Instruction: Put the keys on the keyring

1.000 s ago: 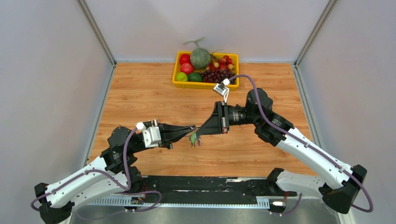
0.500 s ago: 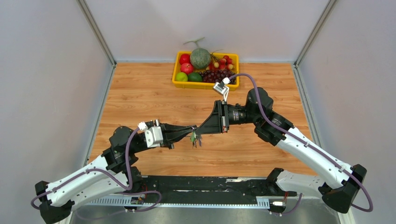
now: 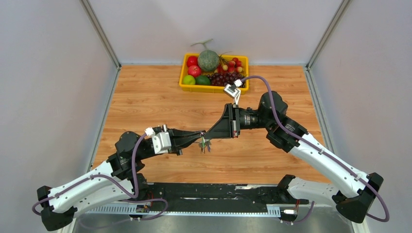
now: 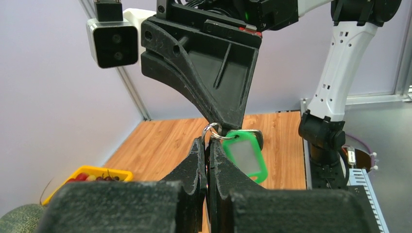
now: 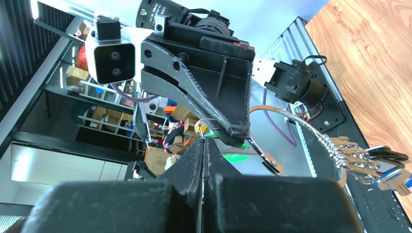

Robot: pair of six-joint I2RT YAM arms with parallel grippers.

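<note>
Both grippers meet tip to tip above the table's middle. My left gripper [image 3: 201, 136] is shut on the keyring [image 4: 212, 130], a small silvery ring poking out between its fingertips [image 4: 198, 145]. A green tag [image 4: 245, 156] hangs from that ring. My right gripper [image 3: 207, 137] is shut too, its tips [image 4: 227, 119] at the ring from the right, and a thin bit of wire shows at its tips [image 5: 200, 129]. The keys [image 3: 204, 144] dangle under the meeting point. In the right wrist view several of them [image 5: 357, 162], one blue-headed [image 5: 392, 179], hang on a wide wire loop [image 5: 296, 119].
A yellow tray [image 3: 214, 89] of fruit stands at the back middle of the wooden table [image 3: 155, 102]. Grey walls close in both sides. The black base rail [image 3: 218, 194] runs along the near edge.
Both grippers, still joined at the ring, have barely moved. The hanging keys are still in about the same place. Both stay shut.
</note>
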